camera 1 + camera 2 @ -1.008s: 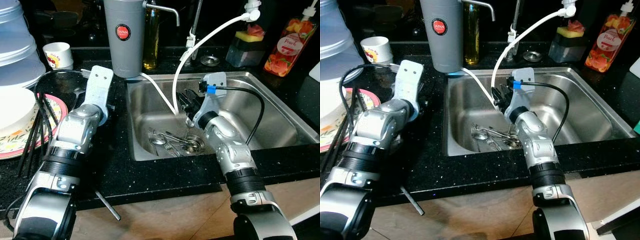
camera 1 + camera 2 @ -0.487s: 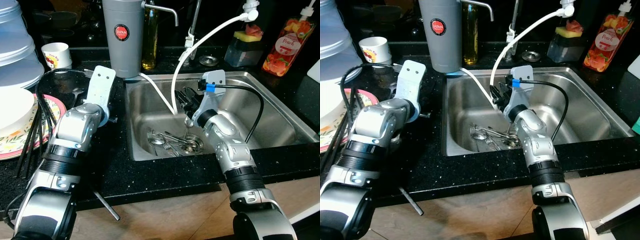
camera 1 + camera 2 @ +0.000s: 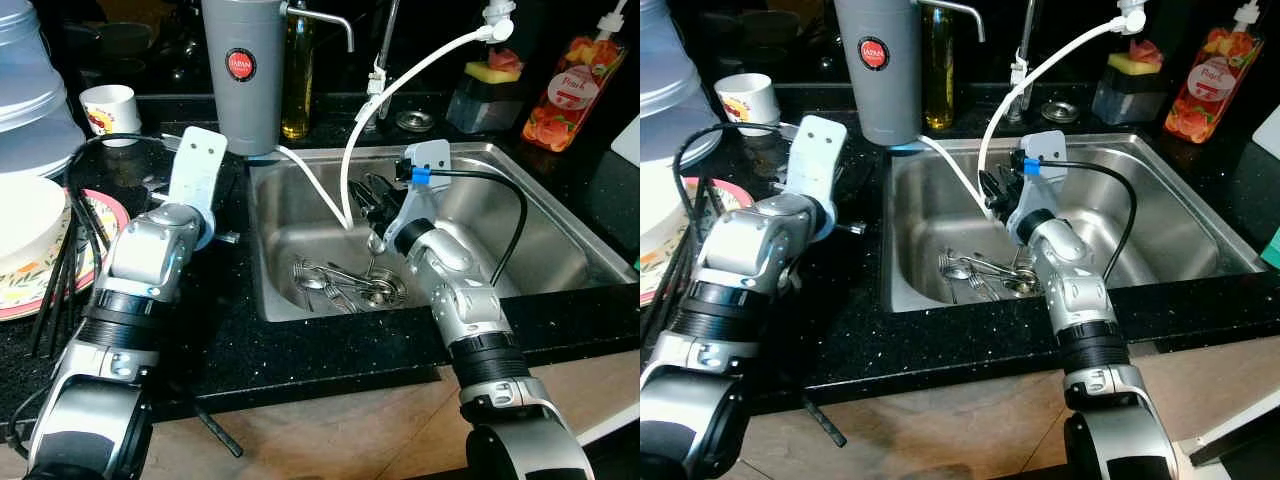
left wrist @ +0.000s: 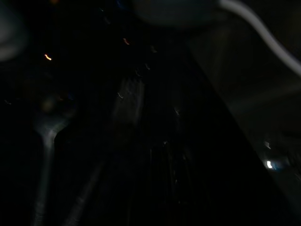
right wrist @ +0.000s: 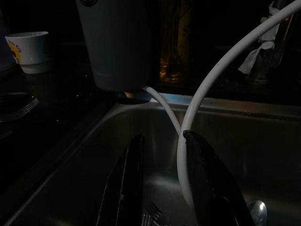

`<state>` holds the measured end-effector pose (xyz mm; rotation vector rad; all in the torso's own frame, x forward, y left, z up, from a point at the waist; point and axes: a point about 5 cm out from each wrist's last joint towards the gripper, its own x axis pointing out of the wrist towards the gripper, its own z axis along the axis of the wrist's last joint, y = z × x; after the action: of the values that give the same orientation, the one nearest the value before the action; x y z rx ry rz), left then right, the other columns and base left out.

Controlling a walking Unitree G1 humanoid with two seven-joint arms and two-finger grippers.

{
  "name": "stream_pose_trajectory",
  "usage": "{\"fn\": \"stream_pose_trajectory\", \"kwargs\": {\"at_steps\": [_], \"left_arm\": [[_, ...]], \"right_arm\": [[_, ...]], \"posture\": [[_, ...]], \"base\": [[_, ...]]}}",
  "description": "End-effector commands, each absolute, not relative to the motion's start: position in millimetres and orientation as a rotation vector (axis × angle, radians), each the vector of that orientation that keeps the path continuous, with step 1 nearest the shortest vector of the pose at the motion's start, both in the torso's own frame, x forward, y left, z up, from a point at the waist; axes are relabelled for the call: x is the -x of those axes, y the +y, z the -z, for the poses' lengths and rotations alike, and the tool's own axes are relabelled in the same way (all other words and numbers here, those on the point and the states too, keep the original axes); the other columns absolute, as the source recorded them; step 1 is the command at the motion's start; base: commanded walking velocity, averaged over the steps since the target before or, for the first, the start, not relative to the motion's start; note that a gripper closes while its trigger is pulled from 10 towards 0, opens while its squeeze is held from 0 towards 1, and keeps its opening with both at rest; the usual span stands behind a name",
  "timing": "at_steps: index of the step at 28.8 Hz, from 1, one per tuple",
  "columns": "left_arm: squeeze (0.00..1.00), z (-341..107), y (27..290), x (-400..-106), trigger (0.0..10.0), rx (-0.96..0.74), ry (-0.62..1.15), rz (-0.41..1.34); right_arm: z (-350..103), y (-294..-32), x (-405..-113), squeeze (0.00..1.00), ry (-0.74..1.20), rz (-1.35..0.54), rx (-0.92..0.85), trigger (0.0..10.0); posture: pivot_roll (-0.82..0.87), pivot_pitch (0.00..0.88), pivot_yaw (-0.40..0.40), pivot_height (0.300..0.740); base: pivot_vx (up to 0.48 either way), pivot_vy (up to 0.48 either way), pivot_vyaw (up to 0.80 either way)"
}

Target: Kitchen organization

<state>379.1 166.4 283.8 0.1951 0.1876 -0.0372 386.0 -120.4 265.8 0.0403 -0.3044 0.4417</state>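
Several forks and spoons lie in a cutlery pile (image 3: 345, 285) around the drain of the steel sink (image 3: 545, 250). My right gripper (image 3: 371, 203) is held over the sink well above that pile, close to the white hose (image 3: 345, 190). In the right wrist view the right gripper (image 5: 162, 136) is open, nothing between its fingers, and the hose (image 5: 188, 136) crosses in front of one finger. My left arm (image 3: 160, 250) reaches over the black counter left of the sink, its gripper hidden behind the wrist mount. The dark left wrist view faintly shows a fork (image 4: 128, 96) and a spoon (image 4: 47, 127).
A grey canister (image 3: 240, 70) and an oil bottle (image 3: 298, 80) stand behind the sink. A cup (image 3: 108, 108), stacked plates (image 3: 30, 260) and black chopsticks (image 3: 60, 280) are at the left. A soap bottle (image 3: 565, 95) and sponge holder (image 3: 490, 85) stand at the back right.
The view has shifted slightly. My left arm has swayed a little over the counter. The right gripper stays above the cutlery, still open.
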Motion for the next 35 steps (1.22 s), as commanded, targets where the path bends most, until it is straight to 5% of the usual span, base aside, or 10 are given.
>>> {"fn": "stream_pose_trajectory", "kwargs": {"at_steps": [1,7,11,13,14,16,30,31,35], "left_arm": [[0.00,-295,162,-379,0.0,-0.152,0.107,0.037],[0.00,-323,156,-376,0.0,-0.032,-0.056,0.068],[0.00,-303,167,-381,0.1,-0.182,0.080,-0.016],[0.00,-294,175,-383,9.5,-0.247,0.113,-0.053],[0.00,-291,177,-385,9.5,-0.258,0.116,-0.066],[1.00,-286,185,-388,10.0,-0.361,0.122,-0.104],[1.00,-272,201,-404,10.0,-0.393,0.112,-0.107],[0.00,-273,201,-407,10.0,-0.375,0.091,-0.087],[0.00,-275,200,-412,10.0,-0.384,0.041,-0.040]], "right_arm": [[-264,-122,-387,0.00,-0.298,-0.436,-0.038,10.0],[-265,-124,-387,0.00,-0.301,-0.431,-0.041,10.0],[-264,-123,-388,0.00,-0.298,-0.431,-0.041,10.0],[-264,-122,-387,0.00,-0.296,-0.433,-0.041,10.0],[-264,-122,-387,0.00,-0.296,-0.434,-0.040,10.0],[-263,-122,-387,0.00,-0.292,-0.437,-0.039,10.0],[-264,-123,-387,0.00,-0.292,-0.437,-0.040,10.0],[-264,-123,-387,0.00,-0.293,-0.438,-0.037,10.0],[-264,-123,-387,0.00,-0.294,-0.441,-0.032,10.0]], "posture": [[-0.03,0.139,-0.044,0.740],[-0.03,0.142,-0.044,0.740],[-0.02,0.144,-0.041,0.740],[-0.03,0.146,-0.041,0.740],[-0.03,0.147,-0.041,0.740],[-0.03,0.147,-0.041,0.740],[-0.03,0.171,-0.044,0.740],[-0.03,0.171,-0.044,0.740],[-0.04,0.175,-0.043,0.740]], "base": [[0.000,0.000,0.00],[0.000,0.000,0.00],[0.000,0.000,0.00],[0.000,0.000,0.00],[0.000,0.000,0.00],[0.000,0.000,0.00],[0.000,0.000,0.00],[0.000,0.000,0.00],[0.000,0.000,0.00]]}}
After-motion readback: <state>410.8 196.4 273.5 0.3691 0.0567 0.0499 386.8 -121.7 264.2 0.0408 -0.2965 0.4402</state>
